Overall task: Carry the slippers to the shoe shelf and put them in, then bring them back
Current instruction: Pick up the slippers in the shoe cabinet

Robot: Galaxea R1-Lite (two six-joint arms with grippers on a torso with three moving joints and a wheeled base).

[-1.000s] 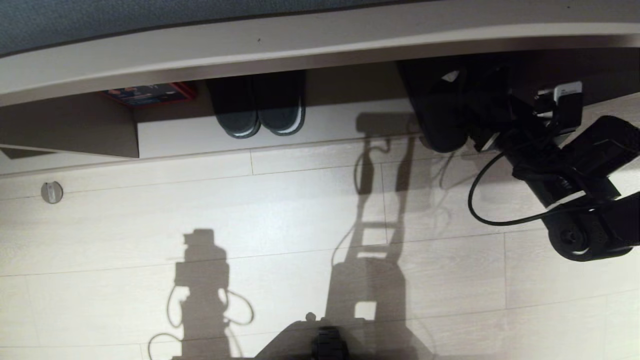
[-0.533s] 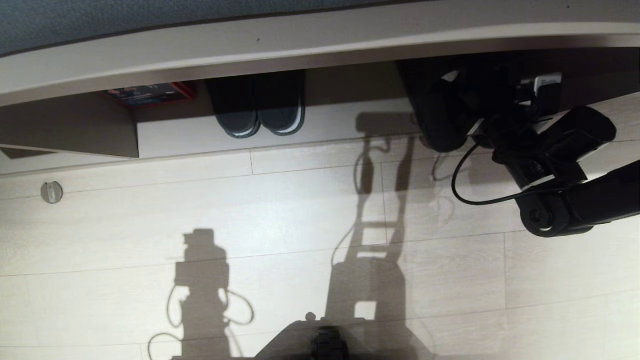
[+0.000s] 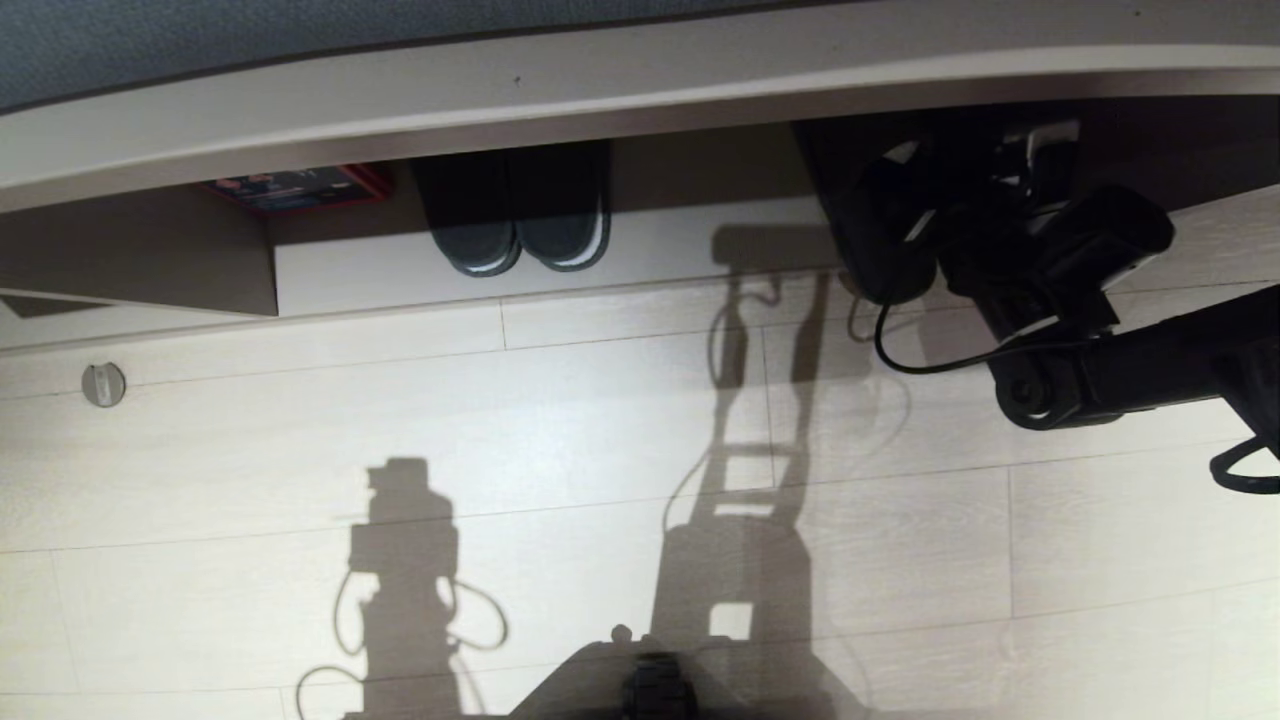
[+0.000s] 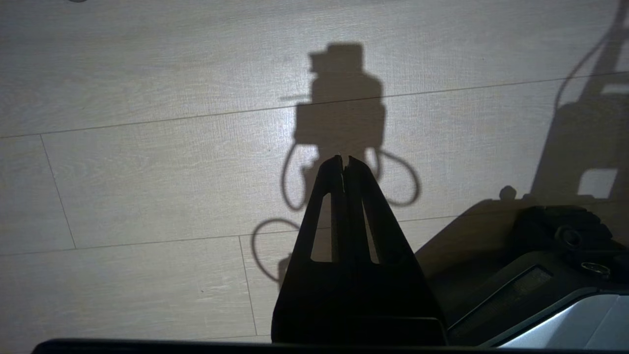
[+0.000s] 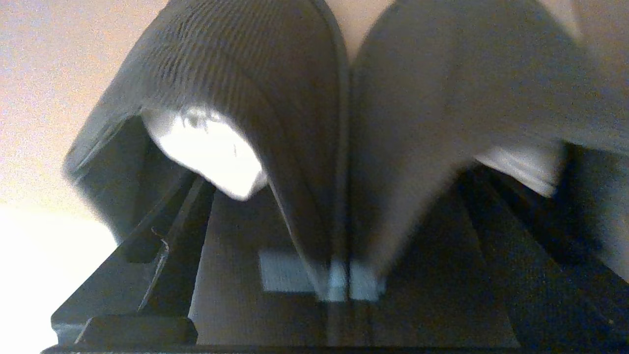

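Note:
The dark grey slippers (image 3: 872,240) lie side by side on the pale base plank of the shoe shelf (image 3: 690,245), at its right end, rounded heels at the plank's front edge. My right arm (image 3: 1085,250) reaches into the shelf over them. In the right wrist view the slippers (image 5: 295,98) fill the picture, and my right gripper (image 5: 339,196) stands open, one finger inside each slipper. My left gripper (image 4: 344,160) hangs shut and empty above the floor, outside the head view.
A darker pair with white-edged soles (image 3: 515,225) and a red box (image 3: 300,187) sit further left on the same plank, next to a brown divider panel (image 3: 140,250). A round metal floor stop (image 3: 103,384) is at the left. My base (image 3: 650,685) is at the bottom.
My right arm has swung down and left toward the shelf, bringing the gripper further in over the slippers. The slippers have stayed where they lay. The left arm has not moved.

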